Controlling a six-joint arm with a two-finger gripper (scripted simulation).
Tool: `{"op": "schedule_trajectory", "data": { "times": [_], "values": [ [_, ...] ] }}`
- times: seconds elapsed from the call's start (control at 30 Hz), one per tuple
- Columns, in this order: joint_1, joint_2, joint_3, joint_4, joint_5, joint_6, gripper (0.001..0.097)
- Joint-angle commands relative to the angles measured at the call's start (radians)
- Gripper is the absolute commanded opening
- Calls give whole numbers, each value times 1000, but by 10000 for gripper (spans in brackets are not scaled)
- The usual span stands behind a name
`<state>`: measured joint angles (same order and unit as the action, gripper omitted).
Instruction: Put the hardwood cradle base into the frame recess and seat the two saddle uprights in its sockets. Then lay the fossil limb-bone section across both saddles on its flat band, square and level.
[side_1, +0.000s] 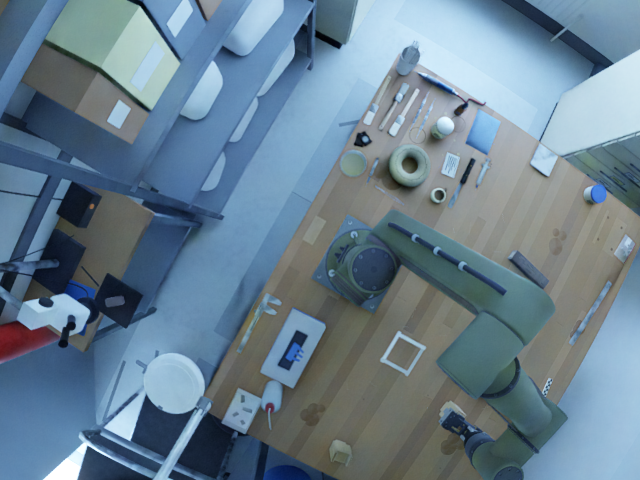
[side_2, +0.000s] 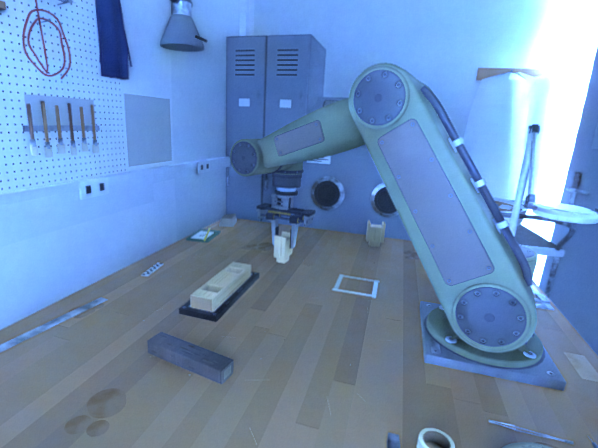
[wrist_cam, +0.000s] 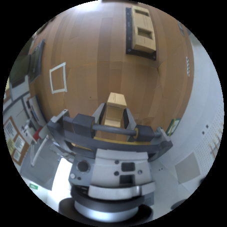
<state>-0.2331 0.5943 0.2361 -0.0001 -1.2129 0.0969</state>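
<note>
The hardwood cradle base (side_2: 221, 286) sits in the black frame recess (side_2: 219, 298); from overhead the arm hides it. Its two sockets (wrist_cam: 144, 33) face up and are empty. One pale saddle upright (side_2: 282, 248) stands on the bench beyond the frame, and my gripper (side_2: 284, 243) is lowered around it, open, with a finger on each side and nothing held. The second saddle upright (side_2: 375, 233) stands farther toward the bench's far edge, apart. The dark fossil limb-bone section (side_2: 190, 357) lies on the bench on the near side of the frame.
The bench edge (side_1: 555, 392) runs close beside the gripper. A white tape square (side_2: 356, 286) lies between the frame and the arm base (side_2: 487, 345). A steel ruler (side_2: 50, 324) lies along the wall side, and tools (side_1: 408, 111) crowd the far end.
</note>
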Motion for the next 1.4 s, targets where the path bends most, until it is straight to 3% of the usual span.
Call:
{"op": "schedule_trajectory", "data": {
  "times": [0.0, 0.4, 1.23, 1.37],
  "values": [
    [0, -1, 1, 0, 1, 0, 559],
    [0, 0, 0, 0, 2, 0, 554],
    [0, 0, -1, 0, 3, 0, 54],
    [0, 0, 0, 0, 1, 0, 39]
  ]
}}
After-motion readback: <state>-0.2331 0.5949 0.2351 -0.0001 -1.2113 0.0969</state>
